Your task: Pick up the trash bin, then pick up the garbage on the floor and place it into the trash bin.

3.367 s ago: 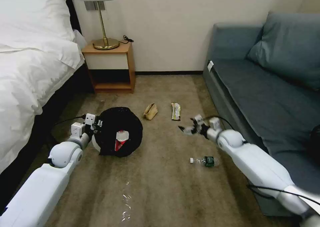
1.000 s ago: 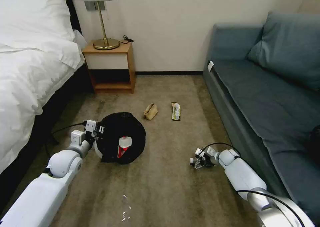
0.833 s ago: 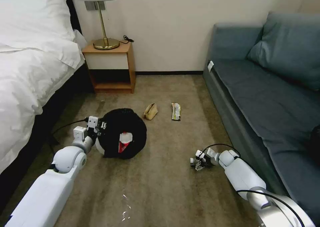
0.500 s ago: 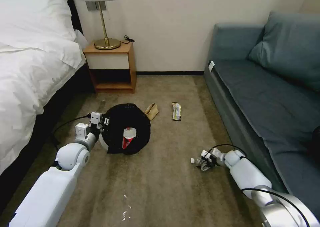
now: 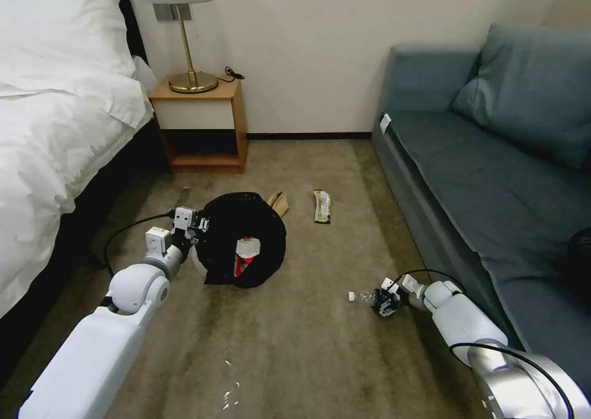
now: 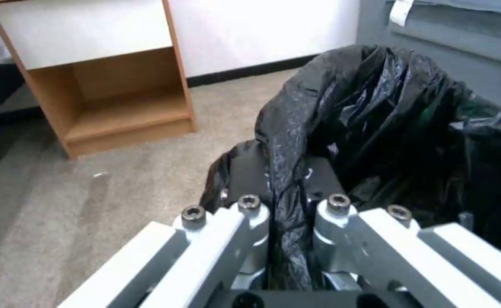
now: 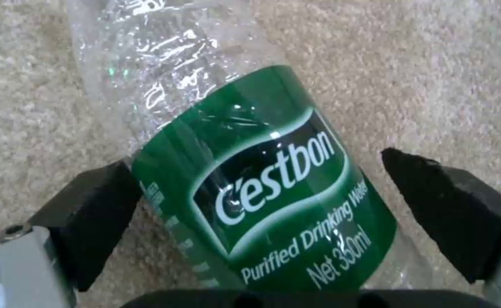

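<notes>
Thin clear plastic bottle [image 7: 262, 179]: light, slippery, probably crushable; right gripper [image 7: 273, 209] open astride label. Left gripper [image 6: 287, 218] clamped on bin [image 5: 246, 240] liner.

Beige carpet [image 5: 295, 357], cream wall [image 5: 308, 43], white bed [image 5: 55, 136], wooden nightstand [image 5: 200, 123], brass lamp [image 5: 184, 37], blue-grey sofa [image 5: 492, 179]

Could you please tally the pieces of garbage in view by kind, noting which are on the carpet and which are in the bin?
Clear bottle with green label, on the carpet between the right gripper's open fingers: 1
Yellow-green snack wrapper, on the carpet: 1
Tan paper bag, on the carpet: 1
Red-and-white wrapper, inside the trash bin held by the left gripper: 1
Clear plastic wrapper, on the carpet: 1
Total: 5
</notes>
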Controlling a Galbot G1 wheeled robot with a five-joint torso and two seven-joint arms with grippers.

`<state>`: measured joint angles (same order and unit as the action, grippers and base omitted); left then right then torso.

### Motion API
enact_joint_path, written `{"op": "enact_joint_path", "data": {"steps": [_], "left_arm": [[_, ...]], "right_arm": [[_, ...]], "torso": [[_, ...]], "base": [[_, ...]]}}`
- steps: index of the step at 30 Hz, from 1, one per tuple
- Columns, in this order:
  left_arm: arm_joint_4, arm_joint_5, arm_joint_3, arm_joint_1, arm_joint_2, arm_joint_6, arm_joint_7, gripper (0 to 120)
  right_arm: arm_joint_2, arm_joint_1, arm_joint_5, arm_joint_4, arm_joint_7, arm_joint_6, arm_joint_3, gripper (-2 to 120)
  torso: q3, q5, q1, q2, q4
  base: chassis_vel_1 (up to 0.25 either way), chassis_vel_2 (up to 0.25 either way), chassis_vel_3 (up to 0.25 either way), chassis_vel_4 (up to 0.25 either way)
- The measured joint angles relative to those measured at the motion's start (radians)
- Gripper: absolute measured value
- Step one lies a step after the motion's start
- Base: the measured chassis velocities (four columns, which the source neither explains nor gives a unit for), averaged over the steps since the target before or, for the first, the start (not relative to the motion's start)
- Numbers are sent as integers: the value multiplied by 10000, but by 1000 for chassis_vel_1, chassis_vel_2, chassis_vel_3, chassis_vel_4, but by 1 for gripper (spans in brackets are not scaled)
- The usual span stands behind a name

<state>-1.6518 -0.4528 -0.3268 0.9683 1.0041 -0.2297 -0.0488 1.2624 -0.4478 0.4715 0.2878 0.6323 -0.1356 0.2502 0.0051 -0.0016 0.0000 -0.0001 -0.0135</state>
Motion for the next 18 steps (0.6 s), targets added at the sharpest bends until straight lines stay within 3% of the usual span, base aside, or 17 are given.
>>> {"op": "enact_joint_path", "data": {"steps": [18], "left_arm": [[150, -17, -227, 367, -24, 283, -164, 4]], "right_arm": [[149, 80, 131, -465, -147, -100, 398, 100]], "torso": [[3, 16, -1, 3, 17]], "base": [[0, 0, 0, 0]]}}
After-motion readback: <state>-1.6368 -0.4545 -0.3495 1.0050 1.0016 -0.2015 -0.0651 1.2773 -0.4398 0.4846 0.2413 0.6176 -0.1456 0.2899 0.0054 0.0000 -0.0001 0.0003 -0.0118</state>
